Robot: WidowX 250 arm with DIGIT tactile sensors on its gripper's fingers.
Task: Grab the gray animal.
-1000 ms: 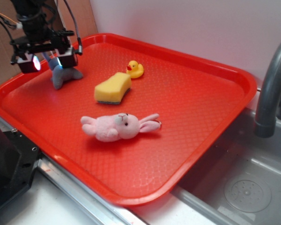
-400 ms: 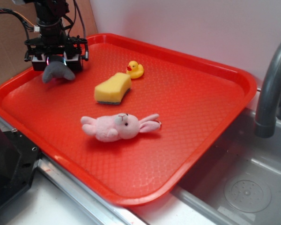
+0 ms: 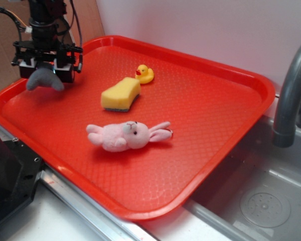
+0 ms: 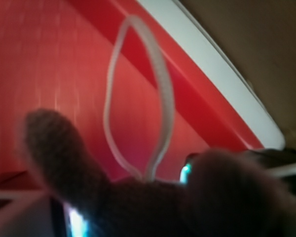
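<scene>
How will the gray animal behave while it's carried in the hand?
Probably floppy: the gray animal droops below the hand, limbs sagging. Likely light, being small plush. Its white loop hangs free and might snag.

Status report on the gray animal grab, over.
Gripper shut on gray animal, jaws clamped. Toy hanging clear of red tray, white loop dangling. Nothing in the way.
</scene>
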